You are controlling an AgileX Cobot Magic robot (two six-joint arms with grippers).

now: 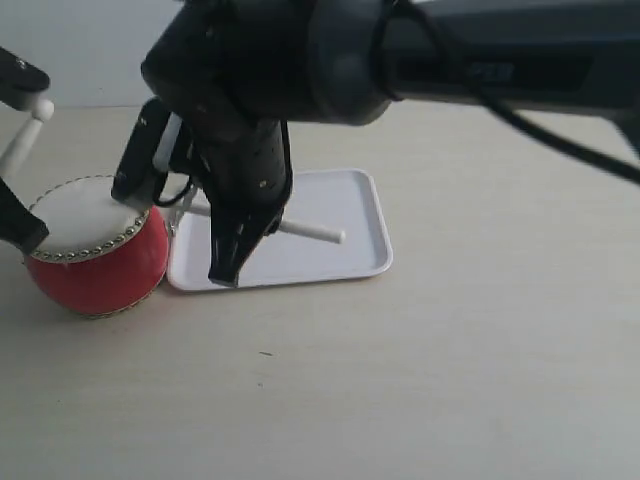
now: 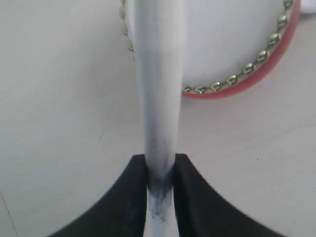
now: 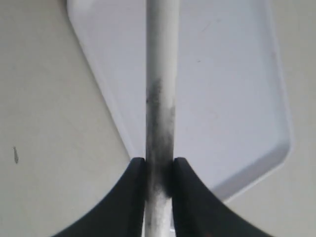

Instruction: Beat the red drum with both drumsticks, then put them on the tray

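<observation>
On the pale table (image 1: 450, 380), the flat white plastic rectangular tray (image 1: 350, 205) lies just right of the small round red drum (image 1: 100, 265). My right gripper (image 3: 159, 163) pinches 1 thin off-white wooden drumstick (image 3: 160, 59) above the tray. My left gripper (image 2: 160, 160) pinches the other drumstick (image 2: 158, 74) at the drum's left.

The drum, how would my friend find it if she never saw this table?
On the pale table lies a flat white tray. The drum sits beside its left end in the exterior view. It is the only round red thing, with a cream top ringed by shiny studs.
</observation>
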